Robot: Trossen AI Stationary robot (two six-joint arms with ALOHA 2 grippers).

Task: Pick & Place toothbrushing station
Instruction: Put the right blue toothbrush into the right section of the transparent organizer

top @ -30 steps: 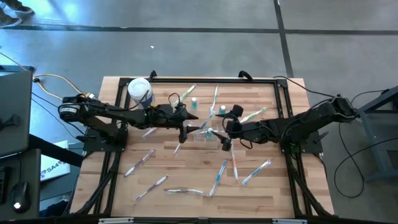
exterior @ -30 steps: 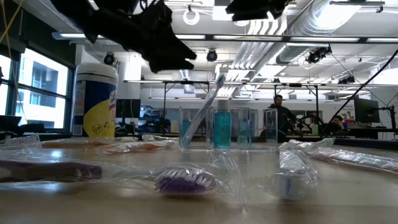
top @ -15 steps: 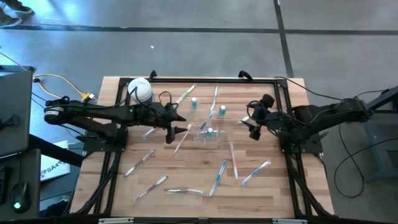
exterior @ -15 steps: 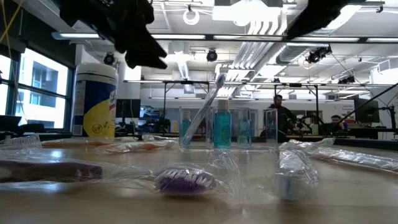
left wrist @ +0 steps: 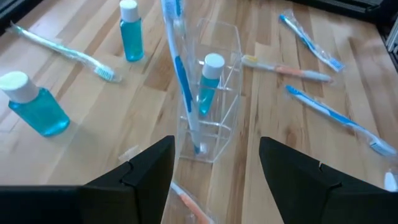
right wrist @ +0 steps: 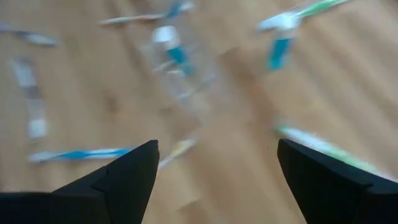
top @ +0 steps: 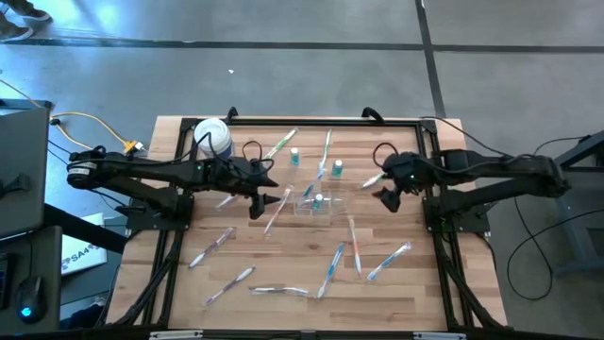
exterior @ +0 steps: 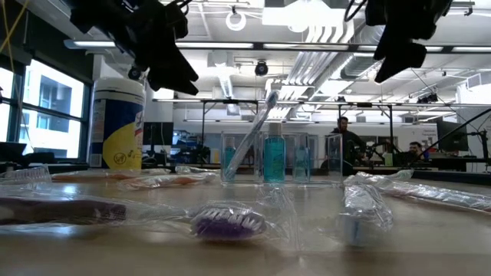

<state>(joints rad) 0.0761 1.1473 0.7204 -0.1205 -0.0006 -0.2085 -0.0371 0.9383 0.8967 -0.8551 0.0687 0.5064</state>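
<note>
The toothbrushing station is a clear plastic holder (top: 316, 201) that stands on its base on the wooden table's middle. A blue toothbrush (left wrist: 180, 74) leans in it, and a small blue bottle (left wrist: 209, 84) stands in it. It also shows in the low view (exterior: 280, 157) and, blurred, in the right wrist view (right wrist: 180, 68). My left gripper (top: 269, 201) hovers open and empty a little to the holder's left, as its own view shows (left wrist: 216, 146). My right gripper (top: 385, 196) hovers open and empty to the holder's right, as its own view shows (right wrist: 217, 144).
A white tub with a yellow label (top: 211, 138) stands at the far left. Two loose blue bottles (top: 294, 156) (top: 338, 168) stand behind the holder. Several wrapped toothbrushes (top: 330, 269) lie scattered over the table. People (exterior: 343, 134) show in the room beyond.
Both grippers have drawn back from the holder: my left gripper toward the table's left edge, my right gripper toward the right edge and a little farther back. The holder, with its toothbrush and bottle, has stayed standing in place.
</note>
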